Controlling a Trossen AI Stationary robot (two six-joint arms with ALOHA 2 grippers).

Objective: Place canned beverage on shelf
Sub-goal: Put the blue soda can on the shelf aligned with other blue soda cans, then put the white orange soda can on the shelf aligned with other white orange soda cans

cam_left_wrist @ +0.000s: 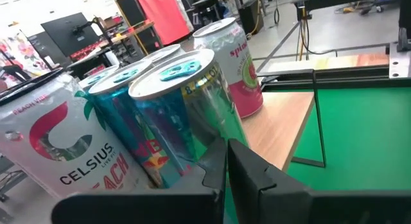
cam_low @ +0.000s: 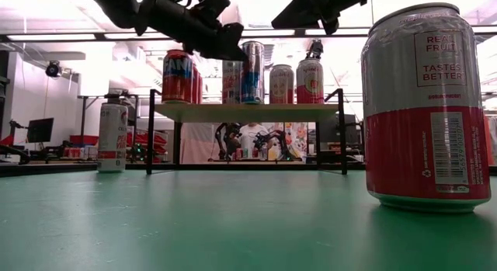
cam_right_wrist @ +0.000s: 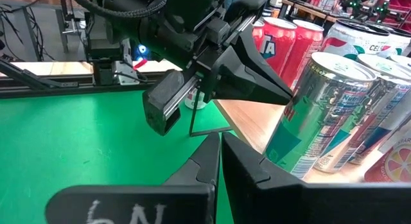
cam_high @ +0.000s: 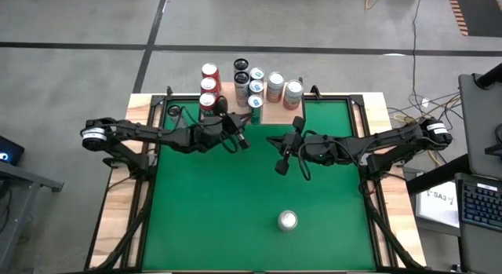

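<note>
From above we see both closed, empty grippers, left gripper (cam_high: 240, 138) and right gripper (cam_high: 281, 166), hovering before the shelf (cam_high: 274, 113), while low down two loose cans wait on the green table (cam_low: 194, 224), so we judge fetching one comes next.

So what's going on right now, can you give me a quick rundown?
Left gripper and right gripper shut, empty, near shelf. Shelf crowded with cans. Two cans wait on green table, path unblocked.
</note>
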